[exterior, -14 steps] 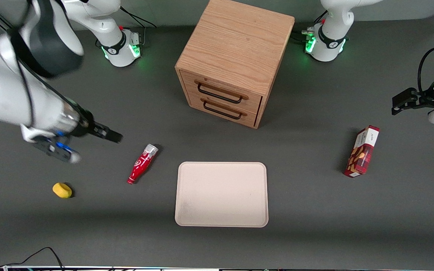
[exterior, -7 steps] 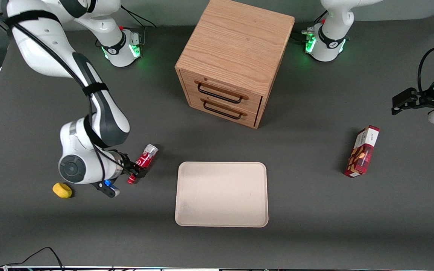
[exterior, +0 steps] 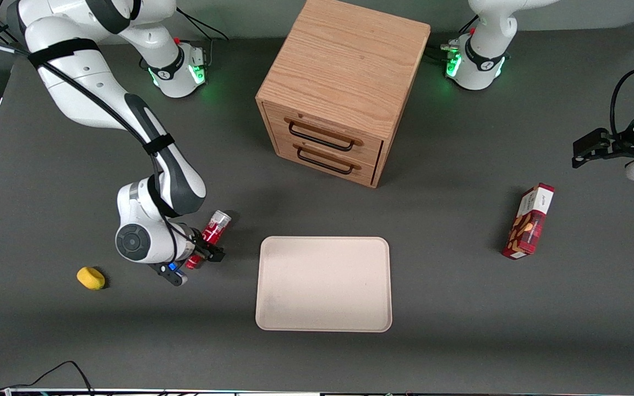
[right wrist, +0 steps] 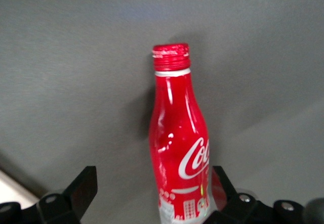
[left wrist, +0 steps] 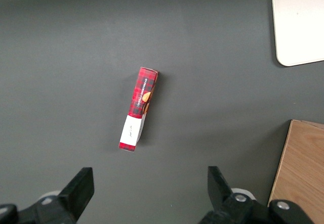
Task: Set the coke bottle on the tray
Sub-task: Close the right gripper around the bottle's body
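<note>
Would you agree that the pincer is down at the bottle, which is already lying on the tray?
Not quite. The pincer is down at the bottle, but the bottle lies on the table beside the tray, not on it. The front view shows this.

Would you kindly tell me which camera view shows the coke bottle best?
The right wrist view: the coke bottle fills it, cap and logo clear, between the open gripper jaws. The front view shows it small, partly hidden by the gripper. The left wrist view misses it.
</note>
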You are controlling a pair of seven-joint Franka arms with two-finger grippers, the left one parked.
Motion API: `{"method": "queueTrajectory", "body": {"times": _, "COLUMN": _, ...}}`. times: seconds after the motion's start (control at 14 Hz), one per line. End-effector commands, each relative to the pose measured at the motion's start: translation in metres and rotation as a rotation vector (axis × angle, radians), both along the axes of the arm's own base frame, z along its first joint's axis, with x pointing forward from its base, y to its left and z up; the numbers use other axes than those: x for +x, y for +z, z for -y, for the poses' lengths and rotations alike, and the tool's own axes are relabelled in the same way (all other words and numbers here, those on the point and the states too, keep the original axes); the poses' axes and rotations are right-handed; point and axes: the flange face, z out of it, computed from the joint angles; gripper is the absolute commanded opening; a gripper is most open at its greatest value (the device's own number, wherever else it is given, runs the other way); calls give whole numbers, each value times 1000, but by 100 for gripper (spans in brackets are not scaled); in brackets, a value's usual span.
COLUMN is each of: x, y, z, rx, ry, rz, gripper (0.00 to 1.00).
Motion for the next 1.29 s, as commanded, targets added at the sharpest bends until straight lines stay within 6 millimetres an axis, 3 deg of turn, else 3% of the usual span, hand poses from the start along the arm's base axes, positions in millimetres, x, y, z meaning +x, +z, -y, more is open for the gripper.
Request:
{"method": "queueTrajectory", "body": {"times": 0.0, "x": -15, "y": -8, "z": 5, "rx": -23, "ry": -10, "rz": 12, "gripper": 100}}
{"method": "queueTrajectory", "body": {"times": 0.21, "x": -21, "y": -18, "z": 8, "rx": -35, "ry": 2, "rz": 29, "gripper": 100}}
{"method": "queueTrajectory", "body": {"times": 0.29, "x": -23, "y": -22, "z": 8, "rx": -34, "ry": 3, "rz": 30, "gripper": 89}}
{"method": "queueTrajectory", "body": {"times": 0.36, "x": -23, "y": -22, "z": 7, "rx": -36, "ry": 7, "rz": 31, "gripper": 42}}
{"method": "queueTrajectory", "body": {"times": 0.43, "x": -23, "y": -21, "z": 7, "rx": -35, "ry": 8, "rz": 33, "gripper": 5}}
{"method": "queueTrajectory", "body": {"times": 0.5, "x": -23, "y": -21, "z": 7, "rx": -36, "ry": 11, "rz": 31, "gripper": 0}}
{"method": "queueTrajectory", "body": {"times": 0.86, "x": -20, "y": -6, "z": 6, "rx": -32, "ry": 24, "rz": 47, "gripper": 0}}
{"method": "queueTrajectory", "body": {"times": 1.0, "x": -18, "y": 26, "z": 6, "rx": -35, "ry": 53, "rz": 53, "gripper": 0}}
{"method": "queueTrajectory", "body": {"times": 1.21, "x": -16, "y": 106, "z": 26, "rx": -26, "ry": 202, "rz": 66, "gripper": 0}}
